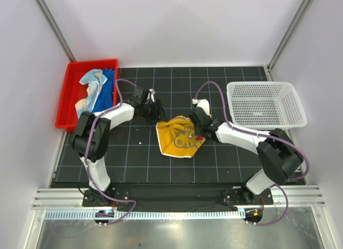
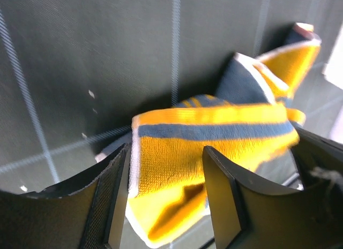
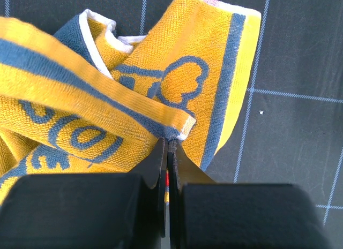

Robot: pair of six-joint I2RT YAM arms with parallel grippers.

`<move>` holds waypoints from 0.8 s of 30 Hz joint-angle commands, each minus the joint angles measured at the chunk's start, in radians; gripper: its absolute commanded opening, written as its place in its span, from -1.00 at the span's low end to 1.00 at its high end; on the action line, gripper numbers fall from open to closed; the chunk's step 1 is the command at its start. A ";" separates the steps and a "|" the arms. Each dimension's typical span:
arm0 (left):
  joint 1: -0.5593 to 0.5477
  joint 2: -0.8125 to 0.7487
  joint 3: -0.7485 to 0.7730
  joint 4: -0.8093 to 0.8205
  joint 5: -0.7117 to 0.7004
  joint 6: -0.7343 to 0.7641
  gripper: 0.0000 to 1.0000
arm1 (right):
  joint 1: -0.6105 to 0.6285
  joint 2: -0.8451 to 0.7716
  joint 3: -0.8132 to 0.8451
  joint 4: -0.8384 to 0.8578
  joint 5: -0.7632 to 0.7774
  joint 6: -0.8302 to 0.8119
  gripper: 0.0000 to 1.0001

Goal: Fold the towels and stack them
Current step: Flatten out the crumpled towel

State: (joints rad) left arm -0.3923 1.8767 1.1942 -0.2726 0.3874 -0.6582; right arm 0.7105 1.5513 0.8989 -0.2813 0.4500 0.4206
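A yellow towel [image 1: 179,137] with blue stripes and drawings lies crumpled at the middle of the black grid mat. My left gripper [image 1: 157,114] is at its far left corner; in the left wrist view the gripper [image 2: 166,152] is open, with a fold of the towel [image 2: 214,128] between the two fingers. My right gripper [image 1: 199,133] is at the towel's right side. In the right wrist view it [image 3: 169,139] is shut on a white-edged corner of the towel [image 3: 96,115]. A royal blue towel [image 1: 108,84] and a pale patterned cloth [image 1: 91,91] lie in the red tray. No purple towel shows.
The red tray [image 1: 67,93] stands at the far left edge of the mat. A white mesh basket [image 1: 265,104] stands at the far right. White walls close in the back and both sides. The arm bases sit at the near edge.
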 commanded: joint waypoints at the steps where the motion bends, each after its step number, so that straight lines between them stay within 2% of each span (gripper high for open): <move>1: -0.002 -0.119 -0.051 0.127 0.073 -0.041 0.15 | -0.002 0.000 0.032 0.051 0.024 0.018 -0.98; 13: -0.057 -0.192 -0.114 0.185 0.136 -0.032 0.08 | 0.000 -0.007 0.028 0.048 0.056 0.021 -0.98; 18: -0.077 -0.241 -0.169 0.176 0.087 -0.032 -0.13 | -0.009 -0.031 0.017 0.041 0.085 0.030 -0.98; 24: -0.089 -0.284 -0.208 0.095 -0.019 -0.004 -0.60 | -0.025 -0.060 0.000 0.050 0.085 0.047 -0.98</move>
State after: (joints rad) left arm -0.4759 1.6409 0.9939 -0.1463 0.4278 -0.6922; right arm 0.6933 1.5436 0.8993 -0.2687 0.4923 0.4347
